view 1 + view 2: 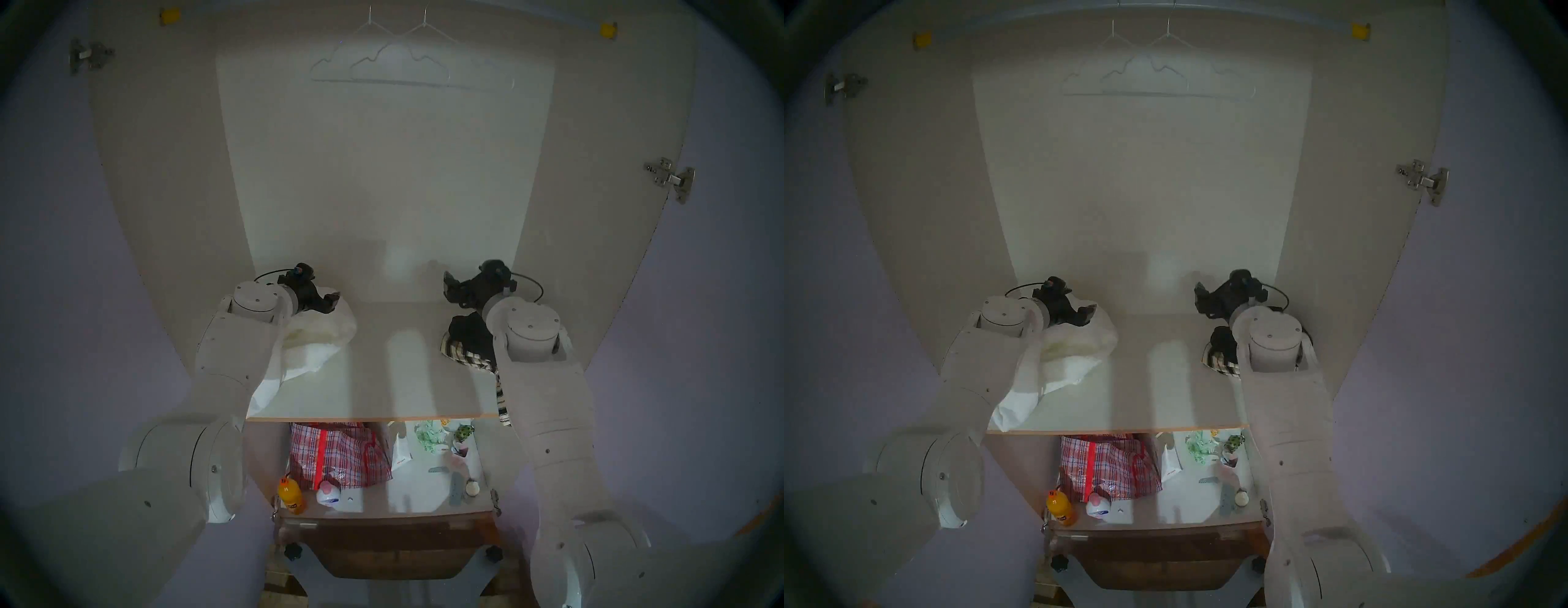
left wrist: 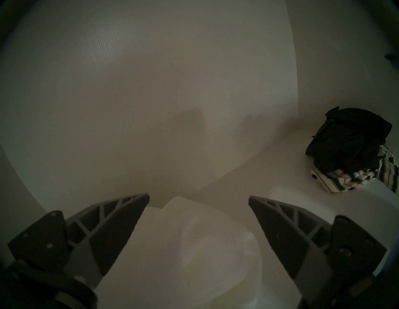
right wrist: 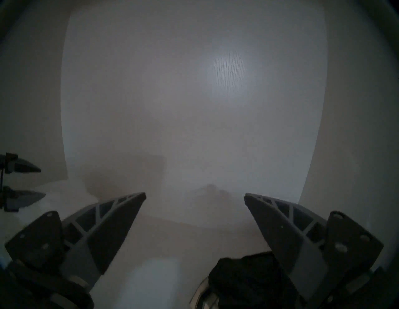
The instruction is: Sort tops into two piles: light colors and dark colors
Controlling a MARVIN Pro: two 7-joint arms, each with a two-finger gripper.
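At the counter's [image 1: 373, 382] back left corner: white top [image 1: 316, 339], one large bulky garment heaped loosely, one fold trailing along the left edge to the front edge. Judged soft, light and yielding; best taken by a raised fold at the crest of the heap, since a low pinch would likely drag the trailing cloth.

At the back right corner: black top [image 2: 347, 138], crumpled, lying on the black-and-cream striped top [image 2: 336, 180]; a striped length hangs over the front right edge beside the right arm. Both judged limp and light; the black one would lift off by any upper crease, though it may snag the striped layer beneath.

The two heaps stand well apart, bare counter between them; sorting looks done.

Left gripper [image 2: 198, 199]: over the white heap, fingers apart, nothing between them.

Right gripper [image 3: 194, 197]: above the dark heap's back side, fingers apart, empty.

Below the counter: red plaid bag [image 1: 339, 454], orange bottle [image 1: 292, 494].
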